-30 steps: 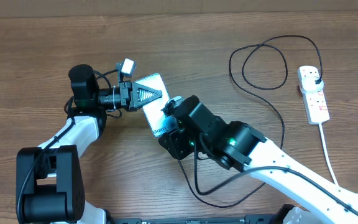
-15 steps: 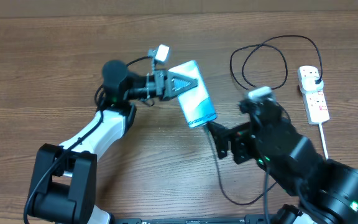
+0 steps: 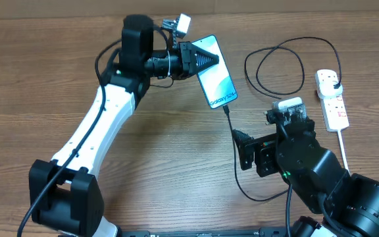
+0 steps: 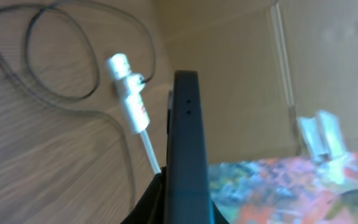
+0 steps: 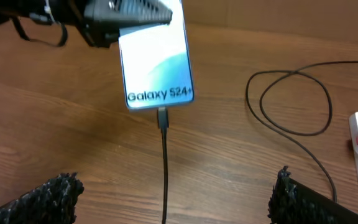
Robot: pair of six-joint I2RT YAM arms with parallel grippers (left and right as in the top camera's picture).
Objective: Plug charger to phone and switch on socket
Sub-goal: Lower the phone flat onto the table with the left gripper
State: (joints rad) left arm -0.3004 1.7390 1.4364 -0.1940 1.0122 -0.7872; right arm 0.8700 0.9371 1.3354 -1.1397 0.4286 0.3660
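Your left gripper (image 3: 201,58) is clamping the phone (image 3: 217,82), charger (image 5: 164,168) plugged in; your right gripper (image 5: 173,196) is hanging spread apart.

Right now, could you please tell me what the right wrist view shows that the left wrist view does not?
Only the right wrist view: the phone's lit screen reading Galaxy S24+, the charger's tip seated in its lower edge, and the right gripper, wide open. Only the left wrist view: the phone edge-on, and the whole socket rather than one end of it. Both: the charger's loop, the socket and the wooden table.
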